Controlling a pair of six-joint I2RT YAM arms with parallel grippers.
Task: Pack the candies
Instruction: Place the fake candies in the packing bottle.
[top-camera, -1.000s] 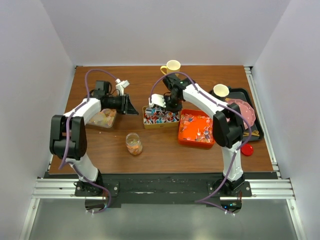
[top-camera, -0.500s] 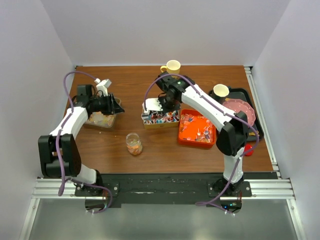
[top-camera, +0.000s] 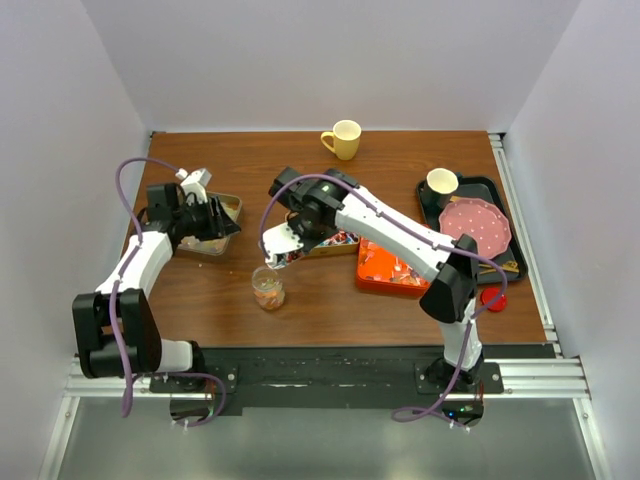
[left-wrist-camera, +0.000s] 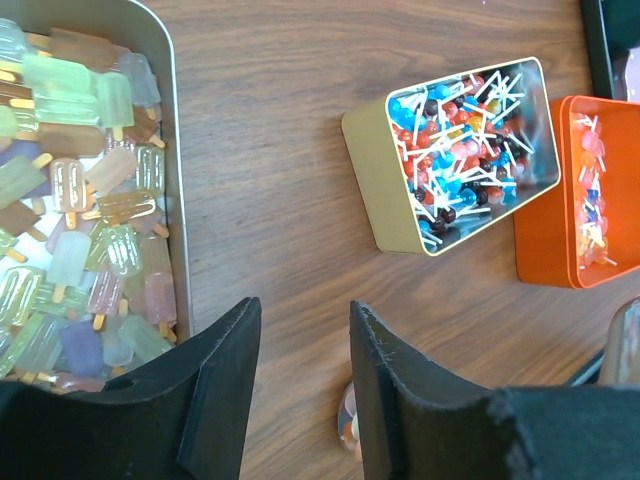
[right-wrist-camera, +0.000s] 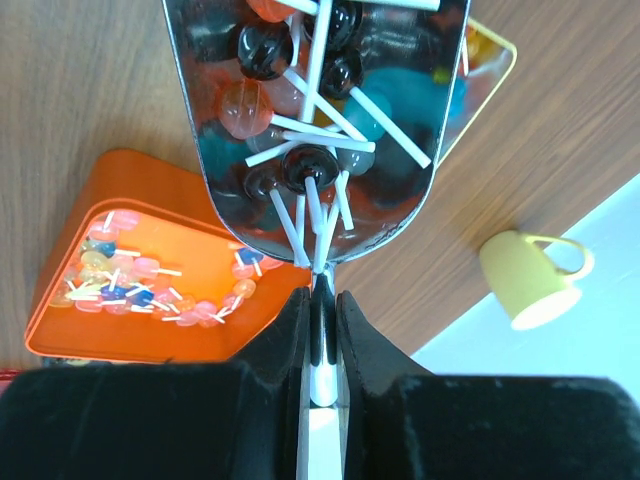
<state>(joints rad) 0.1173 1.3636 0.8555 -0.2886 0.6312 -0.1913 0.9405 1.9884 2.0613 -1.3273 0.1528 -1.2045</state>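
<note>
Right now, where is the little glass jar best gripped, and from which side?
Grip its round body low down, coming from the left. The jar stands upright with an open mouth, and the scoop in the right gripper hangs close at its far right, so the top and that side are likely best left free.

Left arm (top-camera: 140, 265) folds back along the left side of the surface, the left gripper (left-wrist-camera: 302, 322) pointing right, its fingers (left-wrist-camera: 225, 380) parted with nothing between them. Right arm (top-camera: 400, 235) stretches from its near base across to centre, the right gripper (right-wrist-camera: 320, 300) angled toward the near left, pinched tight on a scoop (right-wrist-camera: 205, 130) by its thin handle.
</note>
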